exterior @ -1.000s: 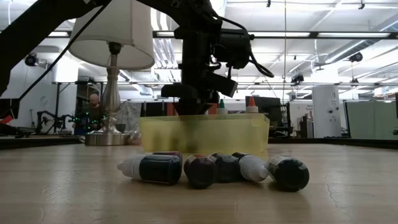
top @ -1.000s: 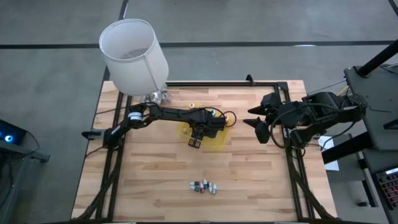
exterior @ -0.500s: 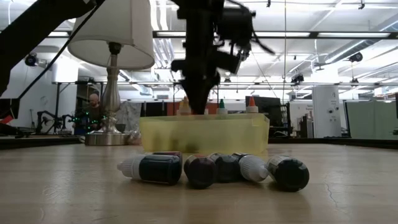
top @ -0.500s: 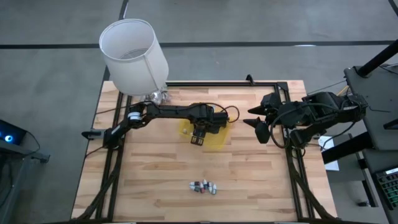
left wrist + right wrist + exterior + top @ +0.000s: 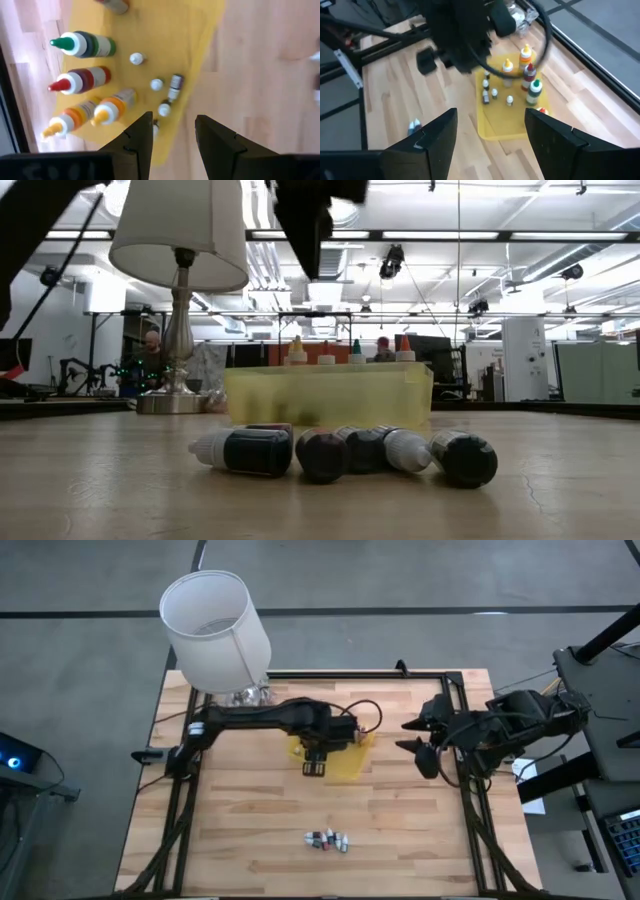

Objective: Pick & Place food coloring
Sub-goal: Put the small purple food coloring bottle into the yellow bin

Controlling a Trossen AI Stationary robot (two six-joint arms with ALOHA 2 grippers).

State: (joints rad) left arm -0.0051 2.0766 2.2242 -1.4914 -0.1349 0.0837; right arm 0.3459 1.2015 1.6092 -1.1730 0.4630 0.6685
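Left gripper point(image 5: 172, 137) lifted clear above yellow tray point(image 5: 200, 45), fingers parted, nothing held; vial point(image 5: 174, 86) evidently released inside; five vials point(image 5: 327, 839) left near table's front edge.

yellow tray point(image 5: 165, 60); green-capped bottle point(image 5: 82, 45), red-capped bottle point(image 5: 80, 80), orange bottles point(image 5: 112, 106); white lampshade point(image 5: 213, 630); pale wood table point(image 5: 250, 810).

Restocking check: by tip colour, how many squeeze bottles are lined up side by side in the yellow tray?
Green-tipped bottle: 1
Red-tipped bottle: 1
Orange-tipped bottle: 1
Yellow-tipped bottle: 1
Total: 4
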